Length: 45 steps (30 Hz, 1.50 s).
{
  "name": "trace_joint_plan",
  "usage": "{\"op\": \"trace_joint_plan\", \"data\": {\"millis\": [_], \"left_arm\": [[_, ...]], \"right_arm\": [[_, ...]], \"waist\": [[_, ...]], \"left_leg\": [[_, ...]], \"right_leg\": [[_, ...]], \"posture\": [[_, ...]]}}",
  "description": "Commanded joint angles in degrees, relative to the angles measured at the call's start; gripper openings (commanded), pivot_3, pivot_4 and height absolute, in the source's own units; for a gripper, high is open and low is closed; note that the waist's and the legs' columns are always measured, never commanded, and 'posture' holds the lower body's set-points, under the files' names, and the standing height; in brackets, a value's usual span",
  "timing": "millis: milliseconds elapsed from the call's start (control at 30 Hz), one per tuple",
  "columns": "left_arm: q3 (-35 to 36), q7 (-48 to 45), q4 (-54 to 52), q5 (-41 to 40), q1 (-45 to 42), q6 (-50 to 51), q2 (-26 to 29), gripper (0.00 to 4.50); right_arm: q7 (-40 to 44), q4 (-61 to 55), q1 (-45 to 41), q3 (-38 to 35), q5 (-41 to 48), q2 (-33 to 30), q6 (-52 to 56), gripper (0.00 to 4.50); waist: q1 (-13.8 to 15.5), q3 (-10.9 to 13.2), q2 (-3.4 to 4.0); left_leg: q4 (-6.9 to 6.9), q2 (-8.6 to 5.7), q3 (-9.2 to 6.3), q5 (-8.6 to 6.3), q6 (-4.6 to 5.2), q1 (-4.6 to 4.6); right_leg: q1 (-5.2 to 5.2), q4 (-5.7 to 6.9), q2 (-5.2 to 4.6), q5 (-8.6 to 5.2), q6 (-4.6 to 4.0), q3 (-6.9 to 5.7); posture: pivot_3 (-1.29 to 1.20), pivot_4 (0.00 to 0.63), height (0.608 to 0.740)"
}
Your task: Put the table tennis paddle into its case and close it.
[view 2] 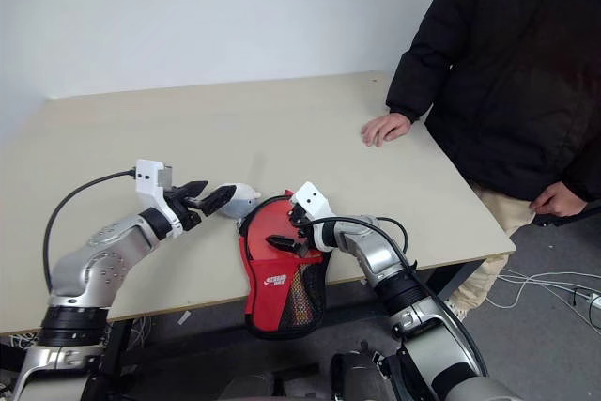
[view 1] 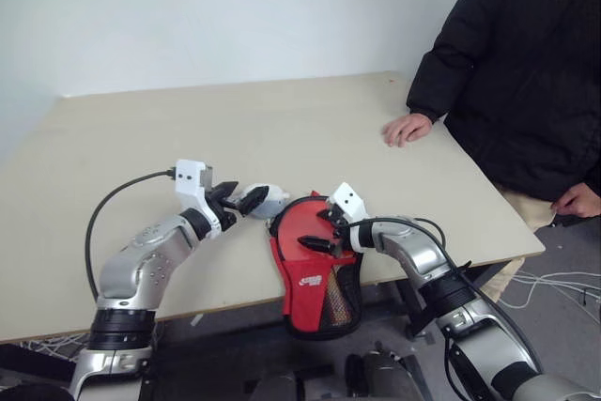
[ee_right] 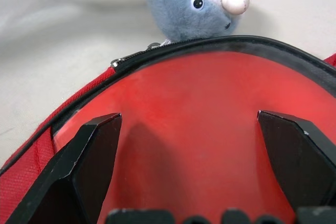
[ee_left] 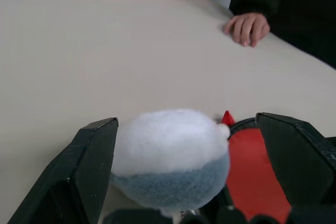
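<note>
The case [view 1: 319,290] is red with a black mesh pocket and a white logo. It lies at the table's front edge, its lower half hanging over. Inside its black rim a smooth red face [ee_right: 199,129] shows, which I take for the table tennis paddle; the handle is hidden. My right gripper [view 1: 324,229] stands open just above that red face, its fingers [ee_right: 94,150] spread over it. My left gripper [view 1: 239,197] is open too, with its fingers on either side of a small grey-white plush lump [ee_left: 168,156] that sits at the case's zip end [ee_right: 116,62].
A person in a black jacket stands at the table's right side, one hand [view 1: 407,129] resting on the tabletop. The pale table [view 1: 235,129] stretches bare behind the case. Its front edge runs right under the case, and cables lie on the floor at right.
</note>
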Motion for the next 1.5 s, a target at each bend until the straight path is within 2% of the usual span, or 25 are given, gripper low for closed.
{"op": "trace_joint_plan", "data": {"millis": [33, 433, 533, 733, 1000, 1300, 1500], "left_arm": [[-0.1, -0.2, 1.1, 3.7, -2.3, -2.2, -1.2, 4.49], [0.5, 2.6, 10.2, 11.1, -6.1, -4.3, -7.6, 4.49], [0.6, 2.3, 11.1, 11.4, -6.8, -4.1, -8.5, 3.95], [0.6, 1.1, 11.6, 11.4, -8.2, -2.9, -9.9, 2.4], [0.0, 0.9, 13.3, 13.3, -11.1, -2.2, -11.9, 0.72], [0.5, 0.3, 19.6, 16.0, -17.8, -4.9, -13.7, 0.72], [0.9, 0.0, 21.6, 16.9, -19.3, -5.8, -14.1, 0.72]], "right_arm": [[0.3, -1.2, -0.1, -0.3, 0.2, 0.4, 1.0, 4.5], [0.2, -3.7, 1.2, -0.2, 0.5, 0.6, 3.0, 4.5], [0.2, -4.4, 1.3, -0.3, 0.5, 0.7, 3.6, 4.5], [0.1, -4.7, 1.3, -0.3, 0.5, 0.9, 4.0, 4.5], [-0.1, -4.6, 1.7, 0.1, 0.1, 0.9, 3.8, 4.5], [-0.4, -3.6, 1.7, 0.8, -0.9, 0.9, 2.9, 4.5], [-1.9, -0.6, 2.1, 0.7, -2.3, 1.9, -1.6, 4.5]], "waist": [[0.0, 0.0, -0.01], [0.0, -0.1, -0.08], [0.0, -0.1, -0.08], [0.1, -0.1, -0.09], [0.1, -0.1, -0.11], [0.3, -0.1, -0.12], [0.2, -0.1, -0.12]], "left_leg": [[0.0, 0.0, 0.0, 0.0, 0.01, 0.0], [0.05, -0.01, 0.04, -0.04, 0.07, 0.1], [0.07, -0.01, 0.04, -0.04, 0.08, 0.19], [0.09, -0.01, 0.03, -0.04, 0.08, 0.19], [0.14, -0.06, -0.04, -0.04, 0.1, 0.19], [0.25, -0.17, -0.11, 0.0, 0.19, 0.18], [0.27, -0.2, -0.16, 0.02, 0.22, 0.18]], "right_leg": [[0.0, 0.01, 0.0, 0.0, 0.0, 0.02], [0.08, 0.06, -0.01, 0.02, 0.0, 0.11], [0.16, 0.07, -0.01, 0.02, 0.0, 0.11], [0.17, 0.1, -0.01, 0.02, 0.0, 0.11], [0.23, 0.1, -0.02, 0.02, 0.0, 0.11], [0.37, 0.1, -0.01, 0.02, 0.0, 0.14], [0.41, 0.1, -0.01, 0.02, 0.0, 0.16]], "posture": [[0.0, 0.0, 0.74], [0.0, 0.0, 0.74], [0.0, 0.0, 0.74], [0.0, 0.0, 0.74], [0.0, 0.0, 0.74], [0.0, 0.0, 0.74], [0.0, 0.0, 0.74]]}}
